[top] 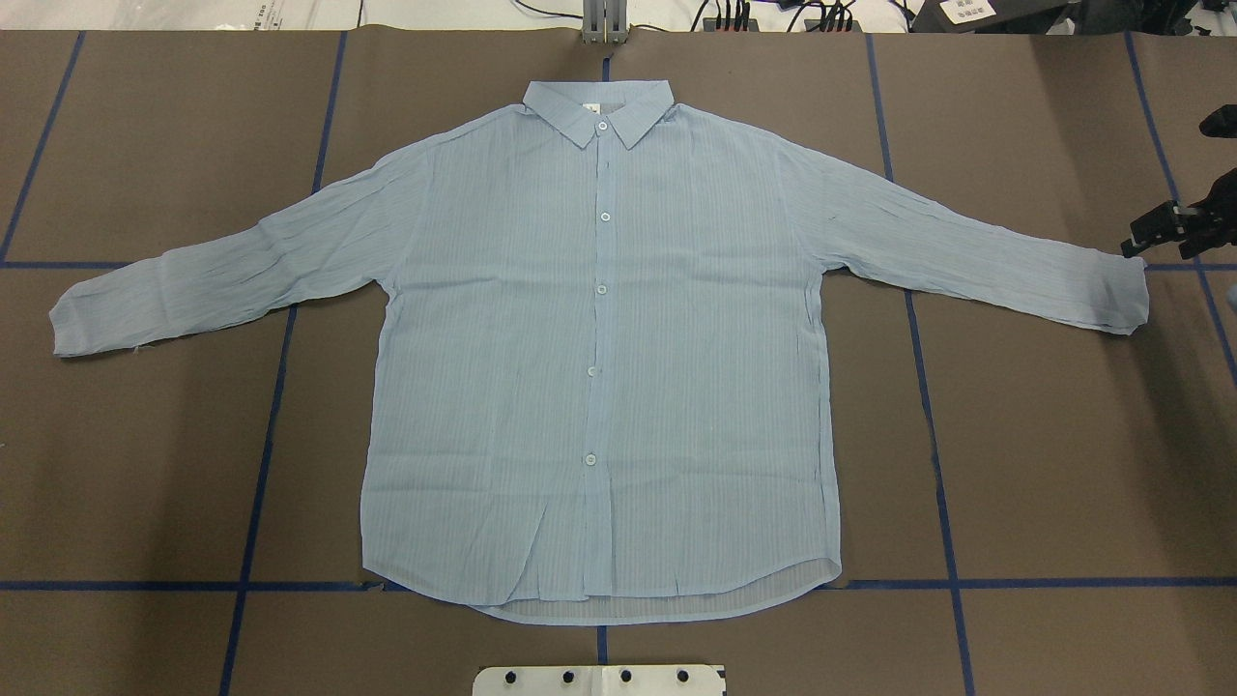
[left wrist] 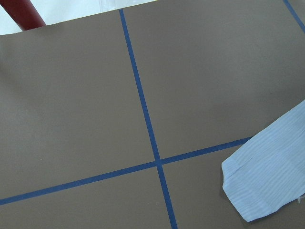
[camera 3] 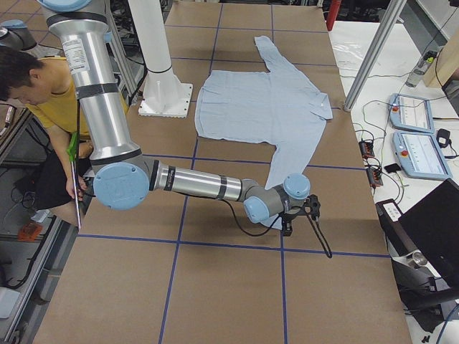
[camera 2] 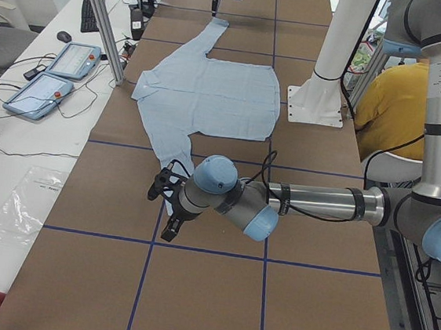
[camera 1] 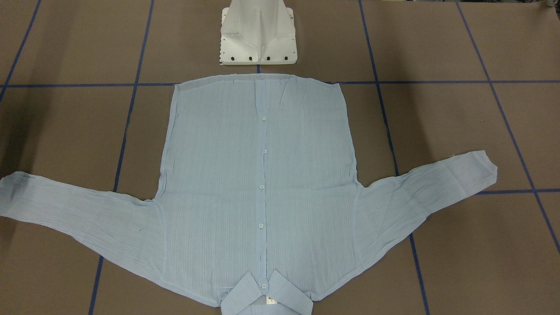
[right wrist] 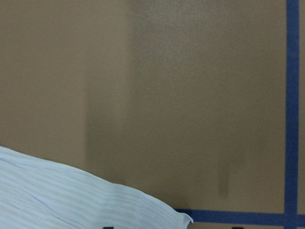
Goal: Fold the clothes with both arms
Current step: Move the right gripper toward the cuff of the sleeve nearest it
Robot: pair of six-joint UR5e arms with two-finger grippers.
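The light blue striped shirt (top: 599,348) lies flat on my bench (top: 1044,464), buttoned, front up, sleeves spread toward my left tool (camera 2: 165,206) and right tool (top: 1155,230), both of which are open.

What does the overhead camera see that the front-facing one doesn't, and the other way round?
Only the overhead view shows the right gripper, black, near a sleeve cuff, plus cables beyond the table. Only the front-facing view shows the sloping column of the white pedestal; overhead catches just its plate. Both show the blue shirt lying flat, buttoned, sleeves spread, on the brown table with blue tape lines.
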